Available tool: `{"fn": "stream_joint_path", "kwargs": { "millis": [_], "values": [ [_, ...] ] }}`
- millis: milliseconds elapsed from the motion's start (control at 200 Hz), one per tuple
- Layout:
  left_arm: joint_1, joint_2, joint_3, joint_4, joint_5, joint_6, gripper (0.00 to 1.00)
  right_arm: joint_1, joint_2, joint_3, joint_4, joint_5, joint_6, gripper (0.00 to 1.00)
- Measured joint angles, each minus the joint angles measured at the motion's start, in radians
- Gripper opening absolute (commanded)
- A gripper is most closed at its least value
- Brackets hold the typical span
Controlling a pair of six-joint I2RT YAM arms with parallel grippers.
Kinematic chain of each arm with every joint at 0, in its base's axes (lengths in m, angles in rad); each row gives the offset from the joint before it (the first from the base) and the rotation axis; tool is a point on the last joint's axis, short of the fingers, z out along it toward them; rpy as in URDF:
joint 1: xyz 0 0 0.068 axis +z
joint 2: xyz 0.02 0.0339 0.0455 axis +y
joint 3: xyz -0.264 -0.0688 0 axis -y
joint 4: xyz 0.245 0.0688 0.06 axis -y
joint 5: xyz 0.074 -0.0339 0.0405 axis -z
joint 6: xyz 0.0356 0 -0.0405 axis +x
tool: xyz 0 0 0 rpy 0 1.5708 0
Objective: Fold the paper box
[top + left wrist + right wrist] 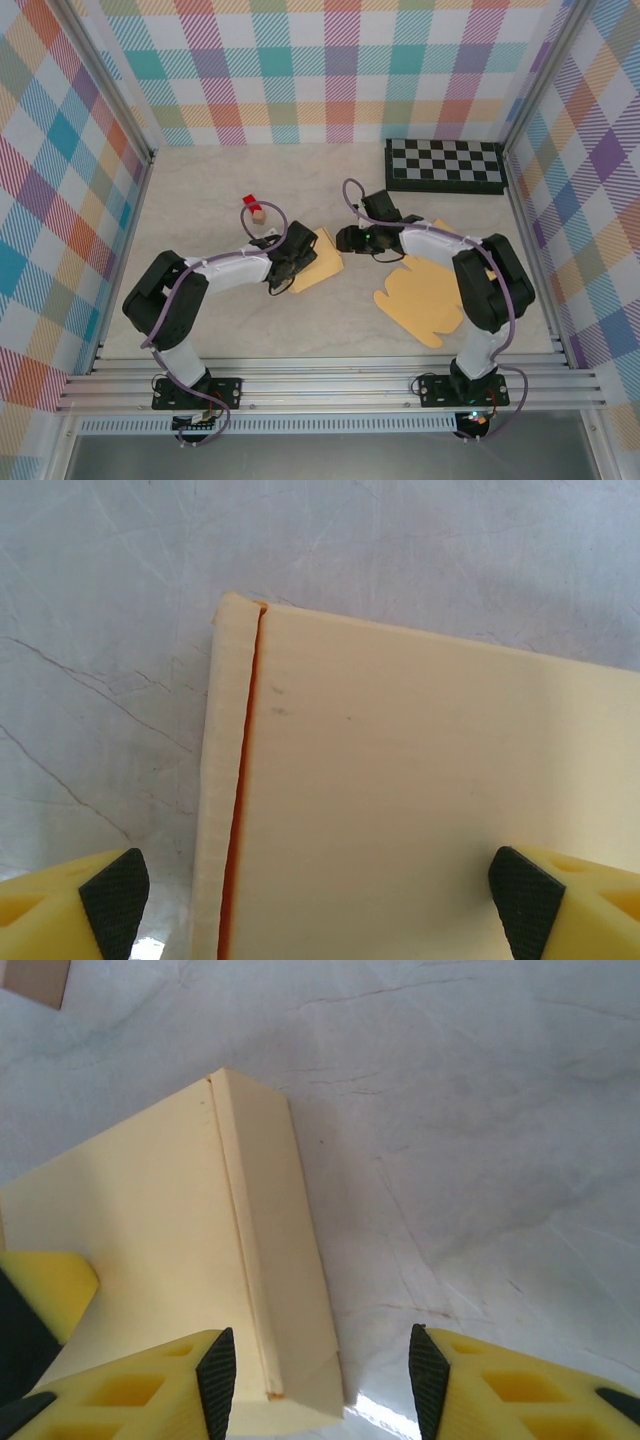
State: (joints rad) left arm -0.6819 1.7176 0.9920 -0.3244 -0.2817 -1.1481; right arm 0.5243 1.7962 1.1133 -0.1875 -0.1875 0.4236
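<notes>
- The paper box lies flat on the table, between my two arms.
- My left gripper hangs wide open over its folded edge, holding nothing.
- My right gripper is parted astride a narrow side flap, unclamped.
- It looks like thin card: light, springy, easily creased and likely to slide. I'd pinch beside a fold line.

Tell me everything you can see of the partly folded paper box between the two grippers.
The paper box is a pale cream-yellow card piece, matte, lying on the marbled table between the arms. One edge is folded into a narrow strip, an orange line showing along the crease; the main panel is plain bar faint specks. The open left gripper hovers over the panel, and the open right gripper straddles the folded edge. Whether a finger touches it cannot be told.
</notes>
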Motion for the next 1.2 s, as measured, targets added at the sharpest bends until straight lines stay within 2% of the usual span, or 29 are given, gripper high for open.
{"fn": "stream_joint_path", "kwargs": {
  "millis": [250, 370, 620, 910, 1200],
  "values": [
    [0.004, -0.003, 0.033, -0.083, 0.016, 0.064, 0.96, 0.009, 0.077, 0.043, -0.017, -0.073, -0.014, 0.51],
    [0.005, -0.03, 0.013, -0.106, 0.058, 0.063, 0.96, 0.026, 0.079, 0.043, -0.022, -0.08, -0.014, 0.51],
    [-0.023, -0.078, -0.056, -0.061, 0.178, -0.042, 0.96, 0.072, 0.077, 0.032, -0.037, -0.058, 0.055, 0.5],
    [-0.061, -0.091, -0.053, -0.097, 0.184, -0.08, 1.0, 0.078, 0.021, -0.032, -0.012, 0.0, 0.17, 0.43],
    [0.003, -0.283, -0.114, -0.25, 0.184, -0.007, 1.0, 0.082, -0.021, -0.071, -0.012, 0.047, 0.201, 0.39]
  ]
}}
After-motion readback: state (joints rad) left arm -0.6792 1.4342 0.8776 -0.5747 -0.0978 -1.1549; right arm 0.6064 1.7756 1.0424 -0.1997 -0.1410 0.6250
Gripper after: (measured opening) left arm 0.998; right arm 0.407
